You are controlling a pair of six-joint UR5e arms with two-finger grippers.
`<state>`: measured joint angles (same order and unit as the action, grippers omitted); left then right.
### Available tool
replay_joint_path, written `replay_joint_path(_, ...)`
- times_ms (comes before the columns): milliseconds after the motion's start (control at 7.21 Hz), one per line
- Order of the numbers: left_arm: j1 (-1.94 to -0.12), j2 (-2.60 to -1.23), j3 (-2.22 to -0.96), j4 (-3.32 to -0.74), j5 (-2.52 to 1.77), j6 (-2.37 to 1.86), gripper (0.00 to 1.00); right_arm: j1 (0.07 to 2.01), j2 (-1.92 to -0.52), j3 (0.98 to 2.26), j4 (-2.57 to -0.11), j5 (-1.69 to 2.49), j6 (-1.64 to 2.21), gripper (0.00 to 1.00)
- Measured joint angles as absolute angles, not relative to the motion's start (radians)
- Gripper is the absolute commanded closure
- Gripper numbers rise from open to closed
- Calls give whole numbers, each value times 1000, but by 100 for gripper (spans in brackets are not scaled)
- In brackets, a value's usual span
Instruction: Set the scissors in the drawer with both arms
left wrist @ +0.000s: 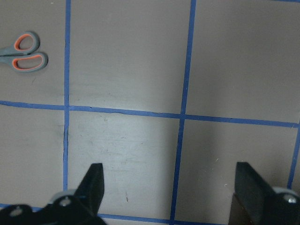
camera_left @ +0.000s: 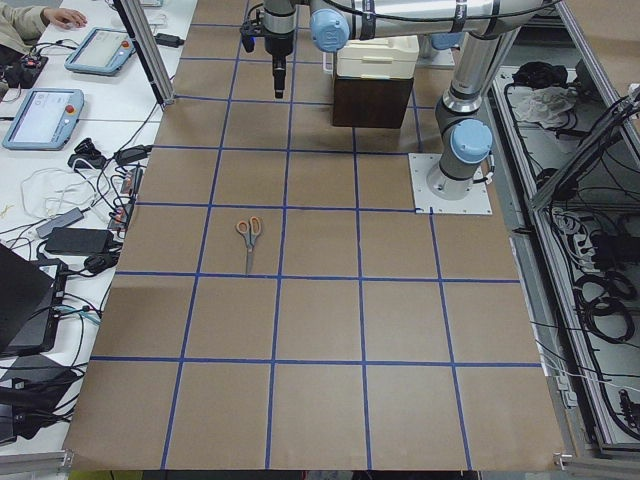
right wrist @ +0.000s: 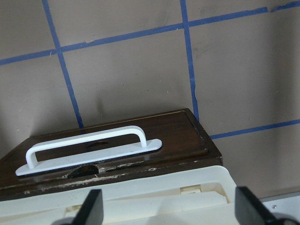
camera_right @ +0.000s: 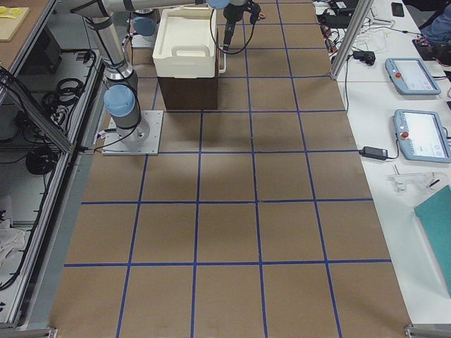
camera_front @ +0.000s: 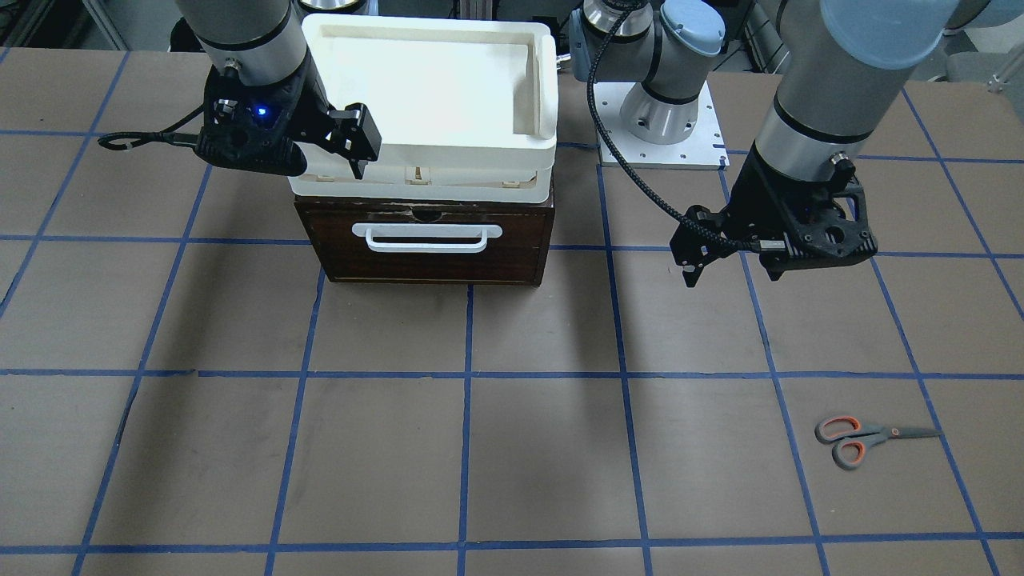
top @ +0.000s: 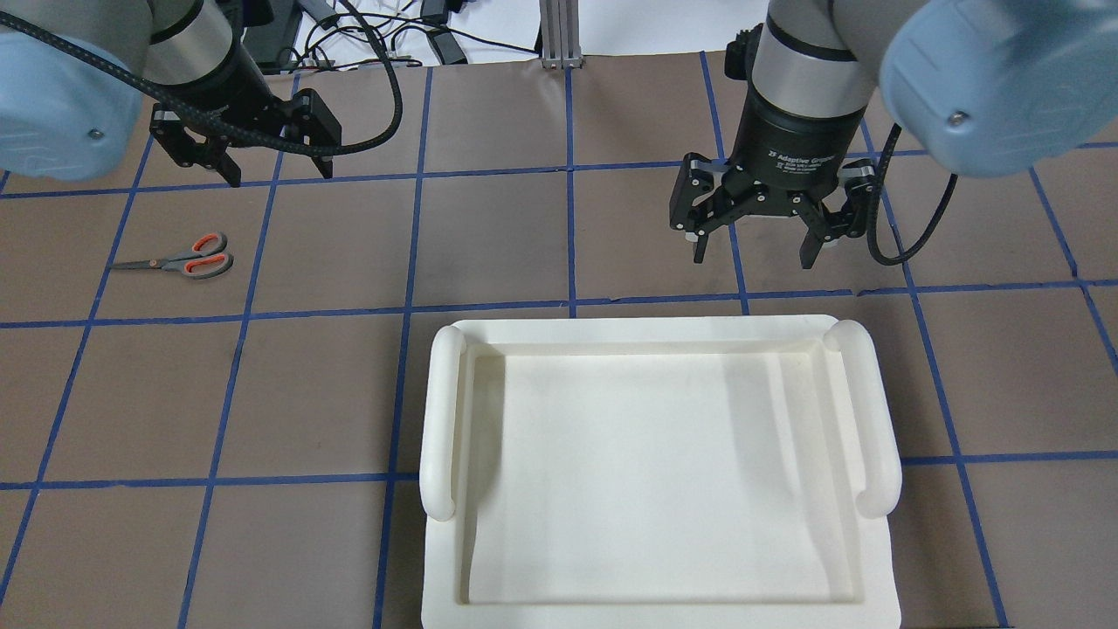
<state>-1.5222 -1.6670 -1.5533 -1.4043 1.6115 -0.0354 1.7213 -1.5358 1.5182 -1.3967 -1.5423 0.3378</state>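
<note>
Grey scissors lie flat on your tabletop, blades pointing left, nearest the open left end effector; the right end effector, open too, hangs over the drawer.

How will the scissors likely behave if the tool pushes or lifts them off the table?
The scissors look small and thin, so they are probably light and stiff. They lie flat and closed on the table, so they should slide rather than roll when pushed. Lying so low, they may be hard to grip from above.
</note>
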Motion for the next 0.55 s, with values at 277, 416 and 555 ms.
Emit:
replay_joint_path(277, -1522, -1669, -1554, -1405, 1612, -35, 0, 1721, -1527, 1508, -1427, -1519, 282, 0)
replay_joint_path(416, -1522, -1669, -1554, -1404, 1613, -34, 0, 1725, -1520, 1507, -1452, -1449, 141, 0)
replay_joint_path(555, -1522, -1670, -1554, -1404, 1613, -34, 0, 1727, -1506, 1506, -1473, -1401, 26, 0)
